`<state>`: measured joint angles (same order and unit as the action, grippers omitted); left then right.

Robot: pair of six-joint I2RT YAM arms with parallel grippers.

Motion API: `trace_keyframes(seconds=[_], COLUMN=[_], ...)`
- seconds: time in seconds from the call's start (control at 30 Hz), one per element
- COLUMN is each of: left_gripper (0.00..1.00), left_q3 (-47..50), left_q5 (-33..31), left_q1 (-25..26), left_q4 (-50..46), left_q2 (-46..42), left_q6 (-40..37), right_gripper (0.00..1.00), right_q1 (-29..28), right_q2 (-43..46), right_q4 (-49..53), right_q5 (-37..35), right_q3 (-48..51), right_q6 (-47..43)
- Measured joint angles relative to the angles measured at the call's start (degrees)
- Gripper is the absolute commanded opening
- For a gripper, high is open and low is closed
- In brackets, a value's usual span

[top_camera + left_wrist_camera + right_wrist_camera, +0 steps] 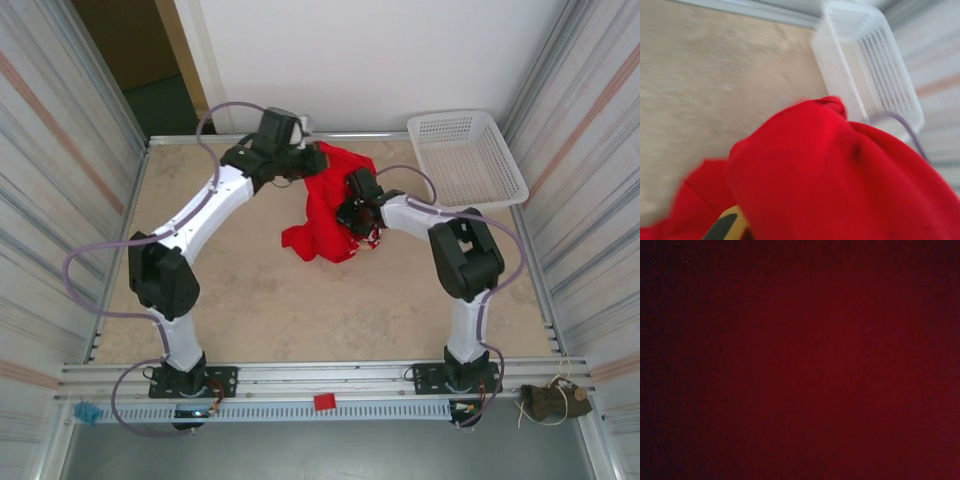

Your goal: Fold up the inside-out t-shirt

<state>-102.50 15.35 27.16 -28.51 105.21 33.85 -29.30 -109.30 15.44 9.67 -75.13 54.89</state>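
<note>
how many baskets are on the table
1. The white basket sits at the far right corner of the table, just right of the bunched red t-shirt. The cloth heap looks too low to hide another.

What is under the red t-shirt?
The tan table shows around the t-shirt, and the right claw pokes into its folds. Whatever lies beneath the bunched cloth is covered, so I cannot tell.

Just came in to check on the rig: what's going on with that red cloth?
Both arms are working a red t-shirt at the far middle of the table. The left gripper is shut on its upper edge, the right gripper shut inside the bunched cloth. It is crumpled, not yet folded.
</note>
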Motion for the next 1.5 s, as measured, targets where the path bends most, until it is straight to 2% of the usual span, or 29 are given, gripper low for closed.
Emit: trace_keyframes(seconds=[0.13, 0.2, 0.33, 0.43, 0.47, 0.53, 0.6, 0.7, 0.83, 0.97, 1.1, 1.2, 1.23, 1.5], left_gripper=[0.0, 0.0, 0.0, 0.0, 0.08, 0.37, 0.56, 0.7, 0.8, 0.88, 0.91, 0.93, 0.98, 0.99], left_q3=[1.2, 2.8, 7.7, 11.1, 11.8, 13.3, 14.9, 18.8, 24.2, 27.9, 28.1, 28.7, 28.9, 30.0], left_q5=[-0.7, -1.1, -0.9, 1.7, 3.0, 5.9, 7.2, 8.4, 7.7, 3.7, -2.5, -9.5, -12.0, -26.5], left_q1=[-8.1, -10.5, -12.1, -11.7, -11.3, -10.8, -10.8, -11.7, -12.0, -9.6, -2.3, -0.1, -0.2, 0.3], left_q4=[1.8, 2.6, 3.5, 5.0, 5.8, 8.0, 9.2, 9.8, 9.2, 9.6, 10.3, 9.0, 8.0, 2.4], left_q2=[0.0, 0.0, 0.0, 0.0, 0.0, 0.0, -0.3, -2.4, -11.5, -25.5, -34.8, -37.6, -38.0, -39.1], left_q6=[1.9, 2.4, 3.1, 3.4, 3.5, 3.2, 2.8, 1.4, -0.5, -1.7, -3.1, -4.1, -4.3, -6.6], right_gripper=[0.0, 0.0, 0.0, 0.0, 0.0, 0.0, 0.0, 0.0, 0.0, 0.0, 0.0, 0.0, 0.0, 0.0], right_q1=[-0.3, -0.3, -0.3, 0.0, 0.1, 0.5, 1.0, 1.7, 2.1, 2.3, 2.3, 1.9, 1.9, 1.8], right_q2=[11.1, 16.4, 23.5, 25.0, 25.0, 24.9, 24.9, 24.9, 24.9, 24.8, 23.7, 23.2, 23.2, 23.2], right_q4=[1.2, 2.2, 4.4, 6.1, 6.8, 8.3, 8.7, 8.5, 7.7, 6.4, 5.5, 5.7, 5.7, 7.2], right_q5=[4.9, 6.0, 7.2, 8.2, 8.5, 8.8, 9.1, 9.3, 9.2, 8.3, 6.8, 5.2, 4.7, 0.4], right_q3=[0.0, -1.2, -7.5, -13.1, -14.5, -16.4, -17.7, -19.3, -19.6, -19.8, -20.5, -20.6, -20.6, -21.2], right_q6=[-5.0, -6.9, -9.9, -11.6, -12.0, -13.2, -14.5, -16.9, -19.1, -19.8, -20.1, -20.7, -20.8, -21.1])
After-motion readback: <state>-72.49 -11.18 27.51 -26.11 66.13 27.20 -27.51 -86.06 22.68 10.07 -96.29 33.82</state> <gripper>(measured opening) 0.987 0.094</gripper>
